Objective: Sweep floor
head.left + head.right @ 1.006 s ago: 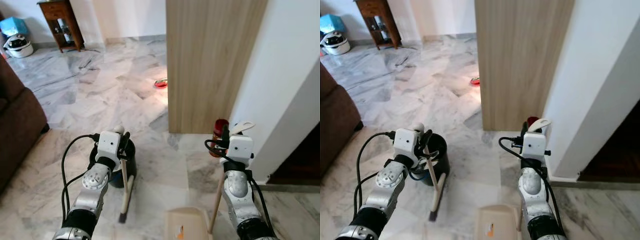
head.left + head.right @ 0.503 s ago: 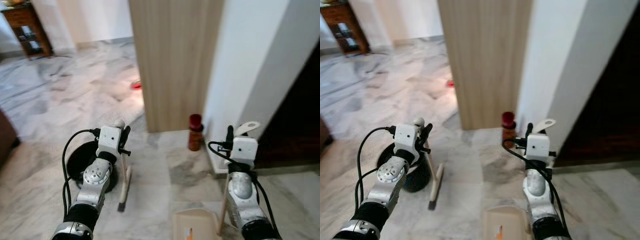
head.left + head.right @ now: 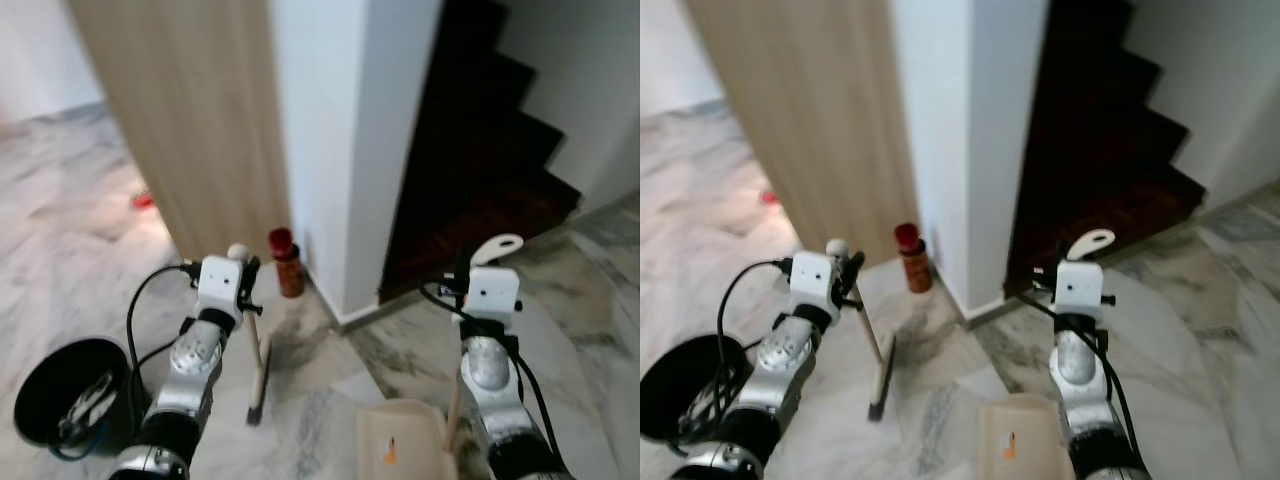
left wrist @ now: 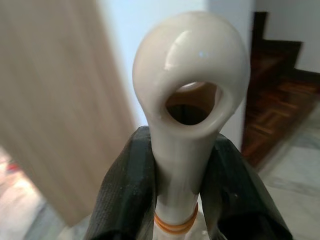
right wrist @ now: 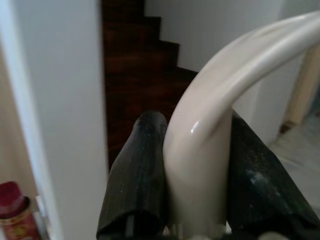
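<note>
Left gripper (image 4: 182,165): clamped on broom handle (image 4: 187,125), near white pillar (image 3: 345,150).
Right gripper (image 5: 192,175): clamped on dustpan handle (image 5: 220,100).
Dustpan (image 3: 400,445): below pillar.

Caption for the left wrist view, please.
Left claw shut on the cream broom handle, dark stairs behind.

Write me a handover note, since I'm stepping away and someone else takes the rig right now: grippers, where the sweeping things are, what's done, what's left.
Left gripper: shut on the broom handle; the broom head rests on the marble floor in front of the robot.
Right gripper: shut on the dustpan handle; the dustpan sits low by the right arm.
Nearby: black bucket on the floor to the left, red-capped can at the foot of the white wall corner, dark wooden stairs ahead right.
Done: both tools in hand.
Left: sweeping; whether any dirt has been collected cannot be told.
</note>
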